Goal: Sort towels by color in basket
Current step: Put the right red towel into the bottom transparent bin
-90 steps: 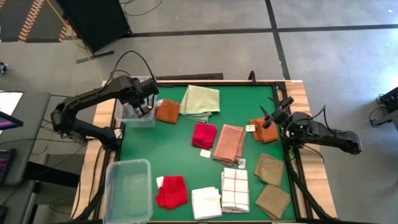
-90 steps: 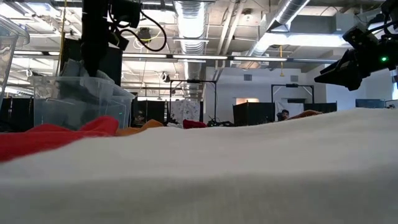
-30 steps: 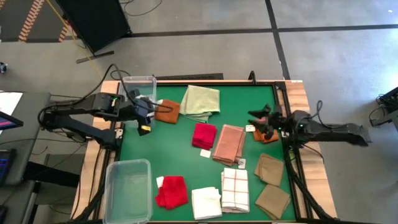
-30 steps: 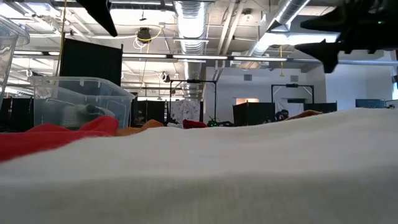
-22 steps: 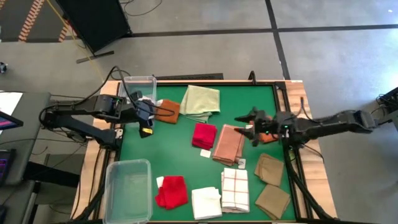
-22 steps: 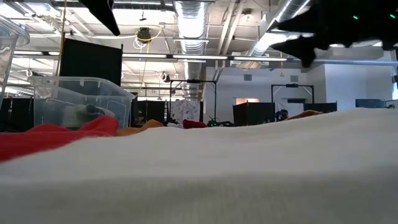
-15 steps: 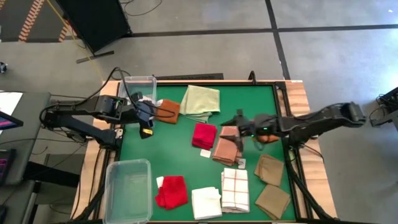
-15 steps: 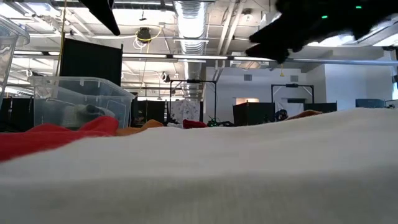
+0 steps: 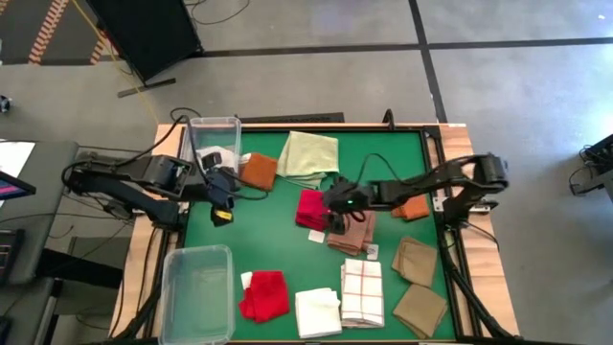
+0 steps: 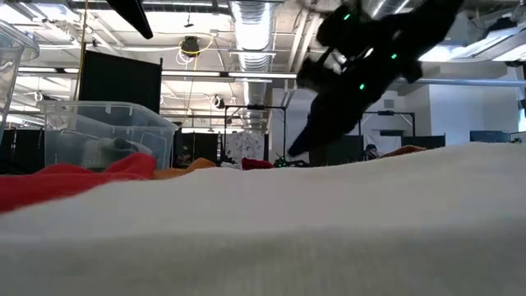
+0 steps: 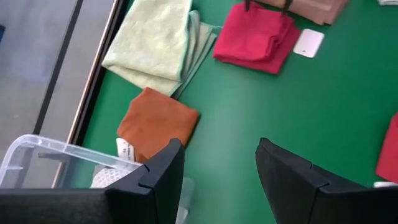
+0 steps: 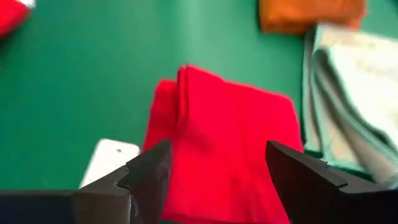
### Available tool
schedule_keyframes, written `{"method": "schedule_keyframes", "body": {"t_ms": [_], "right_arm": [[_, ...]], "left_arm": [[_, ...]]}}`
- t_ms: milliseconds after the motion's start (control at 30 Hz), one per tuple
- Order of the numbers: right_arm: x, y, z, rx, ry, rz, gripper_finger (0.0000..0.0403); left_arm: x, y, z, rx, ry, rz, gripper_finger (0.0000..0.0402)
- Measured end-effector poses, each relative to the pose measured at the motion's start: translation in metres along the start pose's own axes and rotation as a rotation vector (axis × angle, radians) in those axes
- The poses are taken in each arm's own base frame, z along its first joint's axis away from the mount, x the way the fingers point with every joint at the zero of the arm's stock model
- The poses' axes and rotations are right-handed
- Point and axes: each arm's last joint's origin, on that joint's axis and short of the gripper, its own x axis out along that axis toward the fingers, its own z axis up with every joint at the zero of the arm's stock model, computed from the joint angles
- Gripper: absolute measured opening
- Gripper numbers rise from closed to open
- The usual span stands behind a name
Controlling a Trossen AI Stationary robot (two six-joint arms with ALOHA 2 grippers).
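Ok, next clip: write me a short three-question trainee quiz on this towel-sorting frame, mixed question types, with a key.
1. Multiple choice: the right end effector is open over which towel? A) red towel B) checked towel C) tan towel
2. True or false: the left end effector holds a towel.
3. Fill in: the rust-orange towel lies beside the pale ____ towel.

Key: 1 A; 2 false, it is open and holds nothing; 3 green.
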Motion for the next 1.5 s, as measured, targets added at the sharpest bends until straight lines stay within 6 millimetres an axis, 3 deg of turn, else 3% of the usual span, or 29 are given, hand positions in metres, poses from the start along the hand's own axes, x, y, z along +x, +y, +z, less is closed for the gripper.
{"method": "schedule_keyframes", "body": {"t_ms": [433, 600, 800, 833, 1100, 1400, 1500], "right_arm": [[0.063, 0.001, -0.007, -0.036, 0.231, -0.008, 0.028], [0.077, 0.017, -0.005, -0.097, 0.245, 0.016, 0.0215], [0.071, 0.022, 0.003, -0.153, 0.232, 0.025, 0.0041], [0.07, 0.022, 0.004, -0.161, 0.227, 0.028, 0.0032], [0.054, 0.038, 0.019, -0.173, 0.135, 0.069, 0.0032], [0.017, 0.08, 0.065, -0.272, -0.173, 0.164, 0.0032], [0.005, 0.097, 0.09, -0.323, -0.282, 0.224, 0.0032]], "left_arm": [[-0.004, -0.009, -0.001, 0.014, -0.016, -0.033, 0.019], [-0.004, -0.009, -0.001, 0.011, -0.016, -0.033, 0.019], [-0.004, -0.009, -0.001, 0.012, -0.016, -0.032, 0.019], [-0.004, -0.009, -0.001, 0.013, -0.016, -0.032, 0.019], [-0.006, -0.011, -0.002, 0.032, -0.018, -0.041, 0.019], [-0.008, -0.015, -0.003, 0.096, -0.031, -0.041, 0.019], [-0.009, -0.013, -0.003, 0.112, -0.041, -0.005, 0.019]]}}
